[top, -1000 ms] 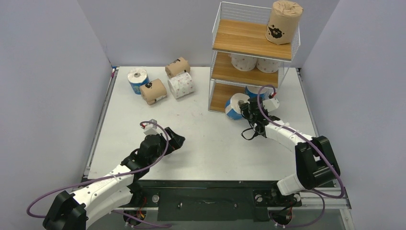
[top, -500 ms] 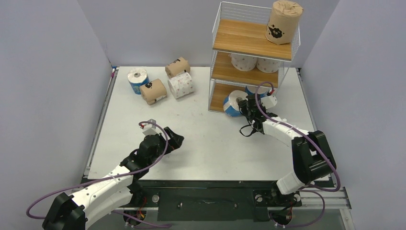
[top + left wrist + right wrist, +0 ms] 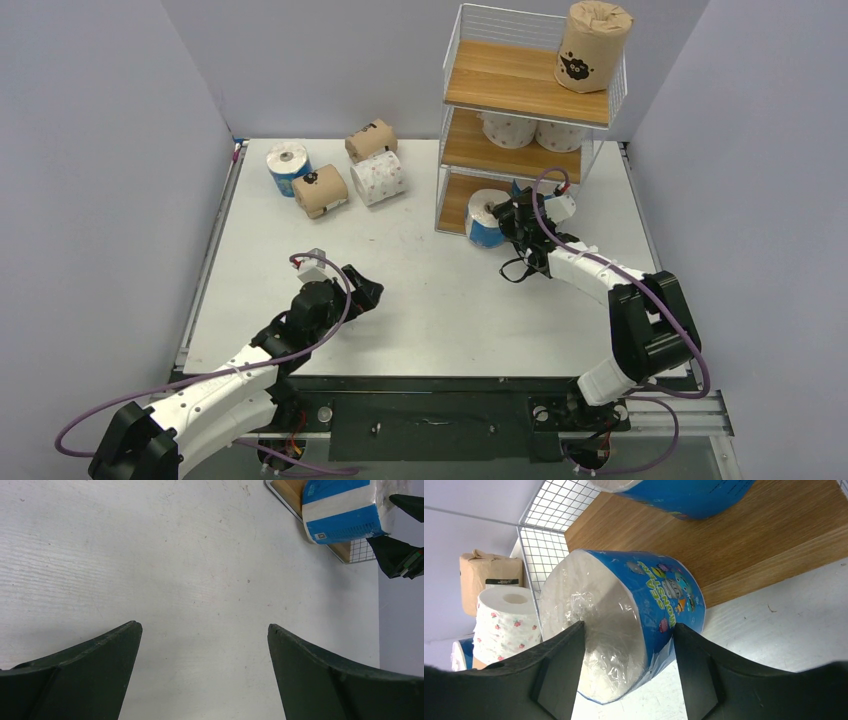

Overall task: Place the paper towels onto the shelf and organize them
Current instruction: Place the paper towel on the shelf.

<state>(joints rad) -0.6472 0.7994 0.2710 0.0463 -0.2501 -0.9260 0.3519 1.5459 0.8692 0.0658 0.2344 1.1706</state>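
Table [image 3: 430, 300] bears four loose rolls [image 3: 322, 190]; right claw [image 3: 627, 630] opens at one blue roll [image 3: 486, 215], left claw [image 3: 204, 627] gapes empty.

I see the surface [image 3: 175, 555] as matt white with a faint wood-like grain, flecked with small dark specks and scuffs. The left claw [image 3: 203, 626] looks like smooth, matt dark plastic, and the right claw [image 3: 629, 627] has the same dull black finish. The blue-and-white roll [image 3: 634, 600] wears a glossy printed plastic film; at its end the clear film crinkles and glints over white paper. The shelf [image 3: 544, 555] has thin white-coated wire mesh, and its board [image 3: 749, 545] is smooth light wood with a fine straight grain and low sheen. The brown roll [image 3: 489, 572] sits in dull brown paper, creased at the top. The white dotted roll [image 3: 504, 622] looks soft and matt.
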